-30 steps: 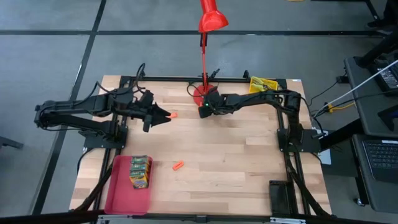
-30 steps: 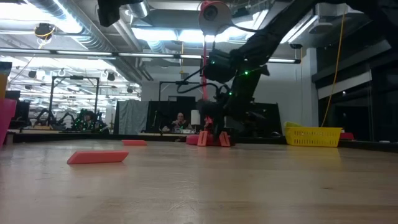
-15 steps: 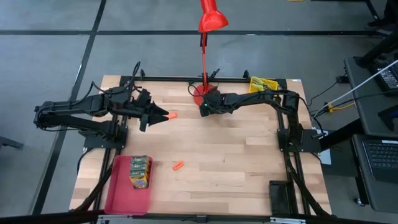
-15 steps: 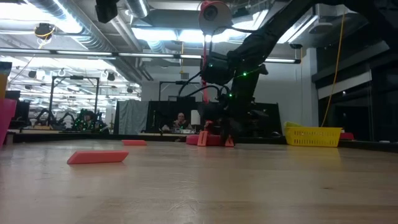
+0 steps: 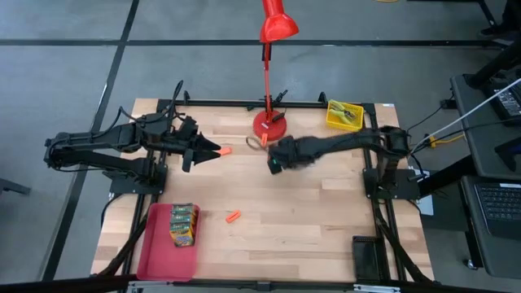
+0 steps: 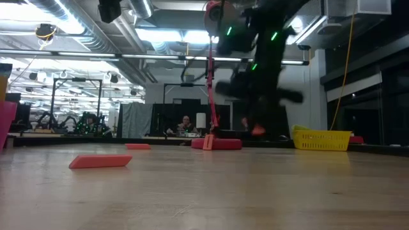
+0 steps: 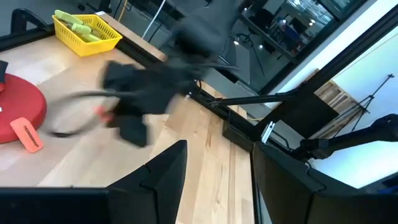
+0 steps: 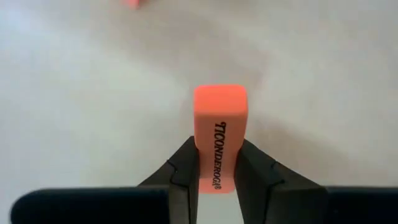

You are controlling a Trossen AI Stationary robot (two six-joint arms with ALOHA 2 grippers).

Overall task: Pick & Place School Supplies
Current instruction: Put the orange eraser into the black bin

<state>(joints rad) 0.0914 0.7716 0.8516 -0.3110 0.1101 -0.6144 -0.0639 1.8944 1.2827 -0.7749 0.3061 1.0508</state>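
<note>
The right claw (image 8: 217,177) is pinching an orange eraser (image 8: 219,134) across its narrow sides, so the block stands out past the fingertips with its printed face showing; held that way it should be easy to set down flat. In the high view the right arm reaches from the right edge of the counter (image 5: 326,220) toward the middle, its forearm low and nearly level, with the right claw just near of the red lamp base (image 5: 269,125) and apart from it; the low view suggests the claw is lifted off the wood. The left claw (image 5: 213,151) is spread and holds nothing, its arm stretched from the left edge with the tips pointing at a second orange eraser (image 5: 227,150) lying just to their right, probably lined up for its own pick. A third orange eraser (image 5: 234,216) lies on the near middle of the counter. At the near left, a crayon box (image 5: 184,223) already sits in the red tray (image 5: 155,252), which looks like the place the held eraser is meant for. A yellow basket (image 5: 343,114) with green-handled tools stands at the far right.
</note>
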